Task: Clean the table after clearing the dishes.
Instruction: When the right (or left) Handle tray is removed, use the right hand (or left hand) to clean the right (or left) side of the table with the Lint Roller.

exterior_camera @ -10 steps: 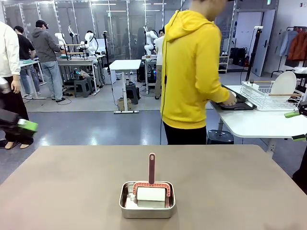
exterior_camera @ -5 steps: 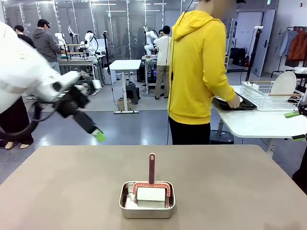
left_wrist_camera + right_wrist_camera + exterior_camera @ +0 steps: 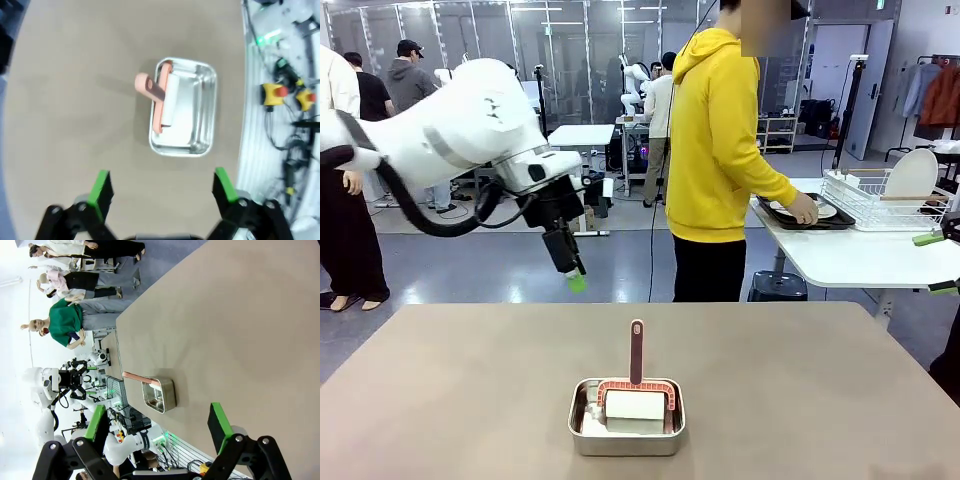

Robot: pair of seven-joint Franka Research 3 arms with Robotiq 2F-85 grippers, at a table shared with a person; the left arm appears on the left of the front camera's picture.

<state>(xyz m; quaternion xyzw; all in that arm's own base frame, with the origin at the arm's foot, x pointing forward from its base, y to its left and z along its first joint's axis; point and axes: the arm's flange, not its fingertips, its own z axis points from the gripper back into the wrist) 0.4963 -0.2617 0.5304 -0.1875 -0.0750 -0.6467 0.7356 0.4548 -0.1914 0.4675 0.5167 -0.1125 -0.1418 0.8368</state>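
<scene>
Overhead, the left hand [image 3: 162, 182], spread wide, hangs above the table [image 3: 65, 125], the steel tin [image 3: 197, 117] just ahead.

A glossy grey floor [image 3: 520, 265] runs back to a glass-panelled wall [image 3: 570, 50]. A small white table [image 3: 582, 135] stands mid-room, with black stools [image 3: 490, 182] to its left. At the right, a white side worktop [image 3: 850, 262] carries a wire dish rack [image 3: 875, 200] at its right end, and garments [image 3: 942, 95] hang behind it.

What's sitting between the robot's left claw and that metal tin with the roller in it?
Nothing: in the left wrist view, only bare table separates the open left gripper from the tin.
</scene>
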